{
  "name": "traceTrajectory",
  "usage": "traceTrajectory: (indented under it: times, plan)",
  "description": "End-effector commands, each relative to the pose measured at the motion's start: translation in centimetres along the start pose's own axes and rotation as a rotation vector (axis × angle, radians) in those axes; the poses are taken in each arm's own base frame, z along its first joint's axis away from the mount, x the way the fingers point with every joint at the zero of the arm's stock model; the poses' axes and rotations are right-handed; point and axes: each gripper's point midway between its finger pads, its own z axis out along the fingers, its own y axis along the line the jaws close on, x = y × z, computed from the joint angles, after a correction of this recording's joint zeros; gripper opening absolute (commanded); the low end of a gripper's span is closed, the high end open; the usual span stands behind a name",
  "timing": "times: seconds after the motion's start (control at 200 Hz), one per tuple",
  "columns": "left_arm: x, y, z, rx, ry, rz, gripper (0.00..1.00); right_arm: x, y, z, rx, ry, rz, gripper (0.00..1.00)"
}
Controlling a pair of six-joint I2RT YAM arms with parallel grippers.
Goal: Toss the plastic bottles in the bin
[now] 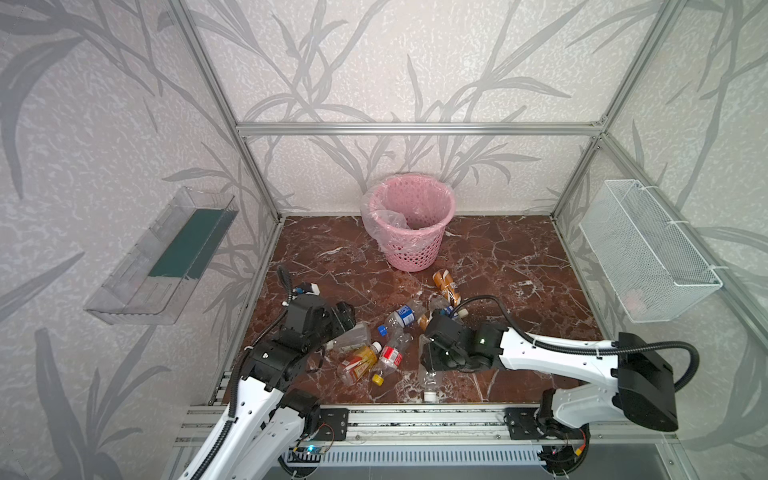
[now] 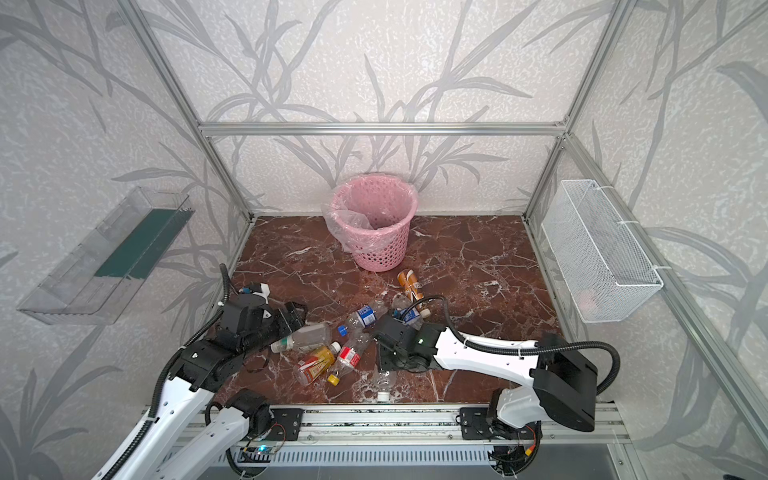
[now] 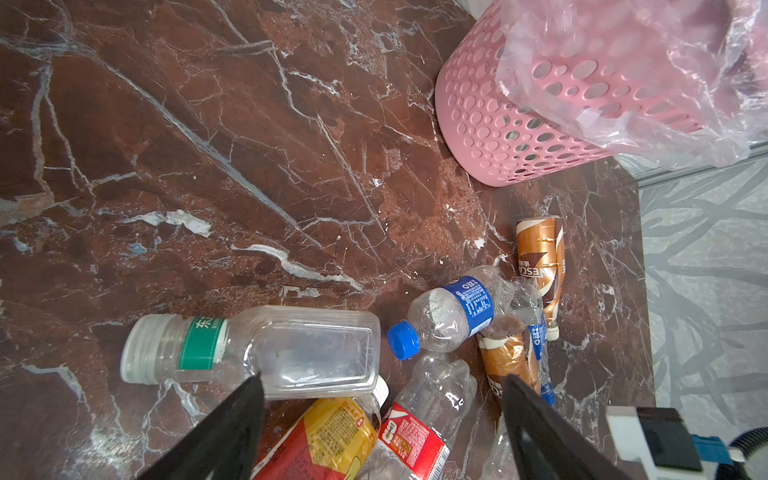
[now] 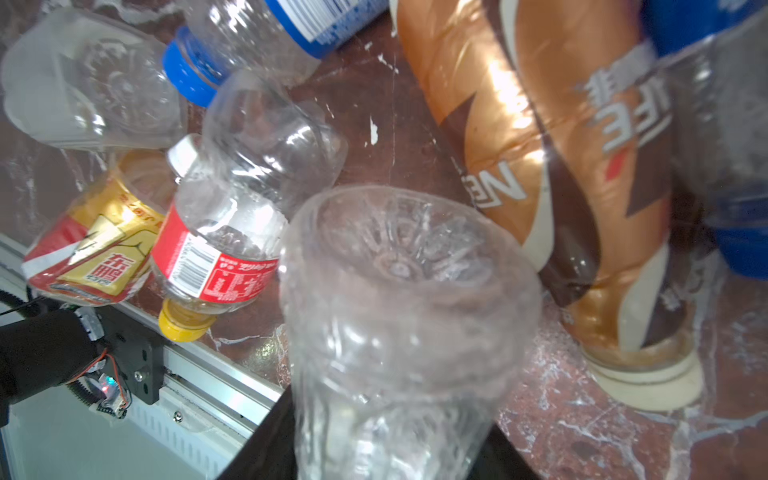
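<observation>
Showing pink with round perforations: bin (image 1: 411, 253), under a clear liner (image 1: 375, 226). Showing red-brown marble veined in white: bench (image 1: 519, 257). Wearing a blue label and blue cap: blue-labelled bottle (image 3: 457, 311). Wearing a red label and yellow cap: red-labelled bottle (image 4: 216, 249). Wearing an orange-brown wrap with white swirls: wrapped bottle (image 3: 540, 253). Appearing colourless, unlabelled: bare bottle (image 4: 399, 291). Carrying a grey leaf print on off-white: walls (image 1: 374, 62).

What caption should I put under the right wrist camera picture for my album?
The right gripper pinches a clear bottle among other bottles scattered on the marble tabletop.
</observation>
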Motion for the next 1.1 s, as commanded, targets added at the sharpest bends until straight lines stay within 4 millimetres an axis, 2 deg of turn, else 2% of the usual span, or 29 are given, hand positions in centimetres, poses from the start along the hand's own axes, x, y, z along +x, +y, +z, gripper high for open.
traceTrajectory:
  times: [0.0, 0.345, 0.365, 0.465, 0.54, 0.605, 0.655, 0.755, 0.85, 0.905, 0.94, 0.95, 1.01, 1.05, 1.095]
  plan:
    - [-0.5, -0.3, 0.2, 0.006, -0.014, -0.003, 0.89, -1.0, -0.2, -1.1, -0.037, -0.095, -0.055, 0.50]
    - [-0.6, -0.8, 1.0, 0.010, 0.001, -0.004, 0.89, -2.8, -2.4, -3.2, -0.109, -0.237, -0.088, 0.49]
    - [-0.6, -0.7, 1.0, 0.009, 0.001, -0.004, 0.89, -3.5, -3.1, -3.3, -0.100, -0.253, -0.068, 0.49]
    - [-0.6, -0.7, 1.1, 0.007, 0.003, -0.005, 0.89, -4.4, -4.2, -4.1, -0.114, -0.285, -0.052, 0.49]
    - [-0.5, -0.6, 1.2, 0.002, 0.004, -0.005, 0.89, -5.3, -4.6, -4.9, -0.130, -0.317, -0.044, 0.49]
    - [-0.6, -0.5, 1.2, -0.004, 0.001, -0.007, 0.89, -7.1, -4.4, -6.4, -0.157, -0.363, -0.047, 0.49]
    - [-0.7, -0.6, 1.1, -0.001, -0.002, -0.006, 0.89, -9.0, -3.8, -7.8, -0.176, -0.401, -0.057, 0.49]
    - [-1.4, -1.1, 0.8, 0.004, -0.016, -0.005, 0.89, -15.4, -1.4, -12.8, -0.221, -0.526, -0.102, 0.49]
    - [-2.2, -2.0, 0.3, 0.019, -0.029, -0.005, 0.89, -24.0, 2.5, -20.3, -0.250, -0.694, -0.146, 0.54]
    - [-2.8, -2.6, 0.0, 0.028, -0.037, -0.005, 0.89, -28.1, 4.2, -23.8, -0.210, -0.766, -0.163, 0.59]
    - [-3.2, -3.0, -0.2, 0.035, -0.043, -0.004, 0.89, -30.2, 4.5, -24.4, -0.183, -0.781, -0.158, 0.64]
    - [-3.3, -3.0, -0.3, 0.037, -0.045, -0.004, 0.89, -30.7, 4.7, -25.2, -0.186, -0.794, -0.154, 0.66]
    - [-3.7, -3.4, -0.6, 0.046, -0.051, -0.004, 0.89, -33.5, 4.2, -24.4, -0.171, -0.753, -0.099, 0.75]
    - [-3.8, -3.6, -0.7, 0.051, -0.054, -0.004, 0.89, -34.3, 3.7, -23.5, -0.151, -0.704, -0.072, 0.78]
    - [-3.9, -3.6, -0.8, 0.051, -0.058, -0.002, 0.89, -34.2, 3.5, -23.8, -0.138, -0.679, -0.070, 0.81]
